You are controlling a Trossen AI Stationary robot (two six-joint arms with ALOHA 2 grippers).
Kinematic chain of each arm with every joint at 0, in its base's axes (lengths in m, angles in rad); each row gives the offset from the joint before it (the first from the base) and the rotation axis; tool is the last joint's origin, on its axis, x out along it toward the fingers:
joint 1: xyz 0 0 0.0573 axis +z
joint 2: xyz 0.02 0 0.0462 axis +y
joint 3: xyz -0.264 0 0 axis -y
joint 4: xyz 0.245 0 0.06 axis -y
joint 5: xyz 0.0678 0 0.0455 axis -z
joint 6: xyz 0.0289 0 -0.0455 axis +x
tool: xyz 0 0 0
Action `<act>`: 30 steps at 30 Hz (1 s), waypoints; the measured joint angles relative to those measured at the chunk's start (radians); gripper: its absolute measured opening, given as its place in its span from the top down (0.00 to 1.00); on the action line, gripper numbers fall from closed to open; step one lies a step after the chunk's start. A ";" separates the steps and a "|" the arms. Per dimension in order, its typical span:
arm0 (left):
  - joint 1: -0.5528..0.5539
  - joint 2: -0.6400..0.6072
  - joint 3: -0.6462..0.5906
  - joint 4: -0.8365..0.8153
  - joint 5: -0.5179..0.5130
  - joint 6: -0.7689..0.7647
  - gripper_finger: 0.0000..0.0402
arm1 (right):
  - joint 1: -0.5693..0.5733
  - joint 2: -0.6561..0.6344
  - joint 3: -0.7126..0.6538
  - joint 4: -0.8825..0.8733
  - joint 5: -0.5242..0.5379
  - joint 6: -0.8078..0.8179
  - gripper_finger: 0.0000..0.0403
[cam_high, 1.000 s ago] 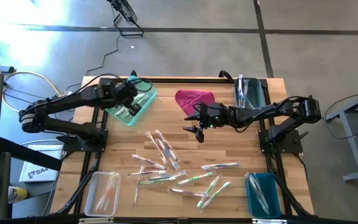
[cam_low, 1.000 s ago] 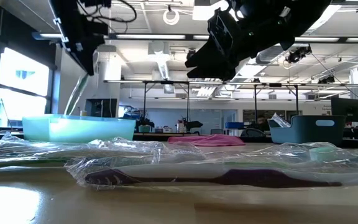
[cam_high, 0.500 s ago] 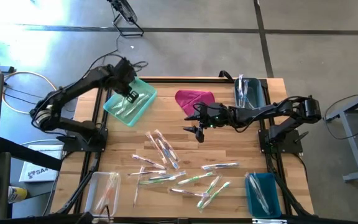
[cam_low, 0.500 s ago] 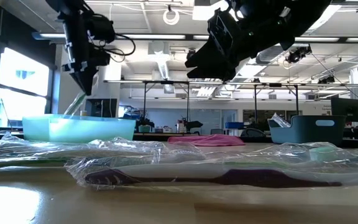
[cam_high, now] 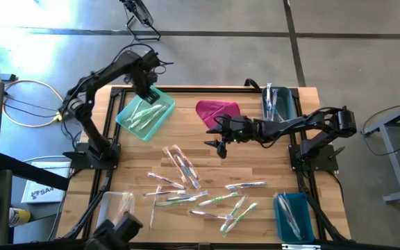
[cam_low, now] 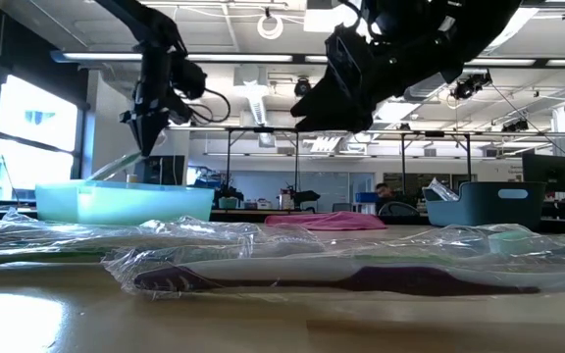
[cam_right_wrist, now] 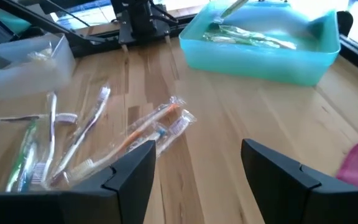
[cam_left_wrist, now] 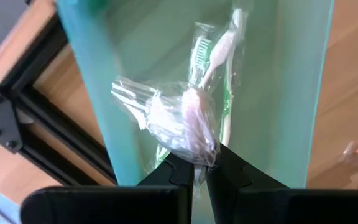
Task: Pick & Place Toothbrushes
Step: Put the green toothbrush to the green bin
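My left gripper hangs over the far part of the pale teal tray at the table's far left, pointing down and shut on a wrapped toothbrush with a white and green handle. More wrapped toothbrushes lie in the tray. Several others lie scattered on the wood in the table's middle and near part. My right gripper waits open above the table's centre, with nothing between its fingers. My left gripper pinches the crumpled clear wrapper at one end of the toothbrush between its two fingers, coming from above. The toothbrush hangs slanting below the fingers, its lower end reaching down into the tray.
A magenta cloth lies at the far middle. A dark blue bin stands at the far right, a teal-blue bin at the near right and a clear bin at the near left, each with toothbrushes inside.
My left arm has swung toward the table's far edge and its gripper has tipped to point straight down, moving over the tray with the toothbrush still pinched. The toothbrush's lower end has stayed in the tray.
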 joint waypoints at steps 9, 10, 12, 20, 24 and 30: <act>-0.002 0.097 0.007 -0.006 -0.008 0.004 0.95 | 0.000 0.050 0.000 0.013 0.000 0.001 0.43; -0.002 0.102 0.007 -0.001 -0.009 0.004 0.95 | 0.000 0.050 0.000 0.012 0.000 0.001 0.43; -0.002 0.113 0.007 0.013 -0.018 0.004 0.95 | 0.000 0.050 0.000 0.019 0.000 0.000 0.43; -0.002 0.160 0.007 0.016 -0.026 0.004 0.95 | 0.000 0.050 0.000 0.036 0.000 0.000 0.43; -0.002 0.178 0.007 0.016 -0.026 0.004 0.95 | 0.000 0.050 0.000 0.036 -0.001 0.000 0.43; -0.003 0.183 0.007 0.042 -0.077 -0.004 0.95 | 0.000 0.050 0.000 0.034 -0.001 0.000 0.43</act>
